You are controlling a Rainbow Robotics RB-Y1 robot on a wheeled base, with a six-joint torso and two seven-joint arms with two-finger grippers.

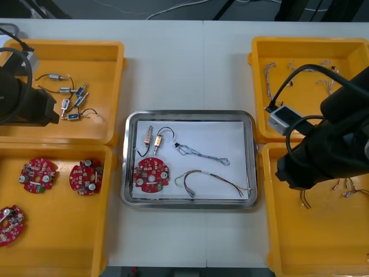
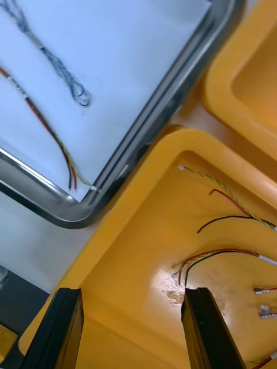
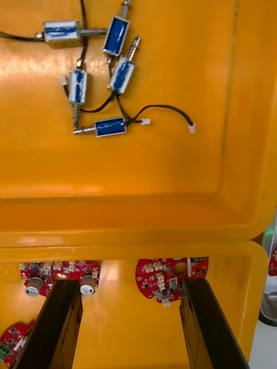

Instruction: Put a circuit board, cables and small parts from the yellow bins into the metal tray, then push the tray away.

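The metal tray (image 1: 249,157), white inside, holds a round red circuit board (image 1: 151,175), small metal parts (image 1: 152,138), a black cable (image 1: 168,132), a twisted blue and white cable (image 1: 203,153) and a red and yellow cable (image 1: 212,178). My right gripper (image 2: 133,328) is open with nothing between its fingers, hovering over the near right yellow bin (image 2: 144,242), beside the tray's corner (image 2: 86,210). Loose cables (image 2: 225,253) lie in that bin beyond the fingers. My left gripper (image 3: 133,323) hangs open over the left bins, with circuit boards (image 3: 170,279) at its fingertips and blue-bodied small metal parts (image 3: 109,75) farther off.
Two yellow bins stand at each side. The far left bin (image 1: 109,52) holds small metal parts (image 1: 72,101), the near left bin (image 1: 57,254) three circuit boards (image 1: 85,177), and the far right bin (image 1: 259,52) thin cables (image 1: 297,72). My right arm (image 1: 326,144) covers part of both right bins.
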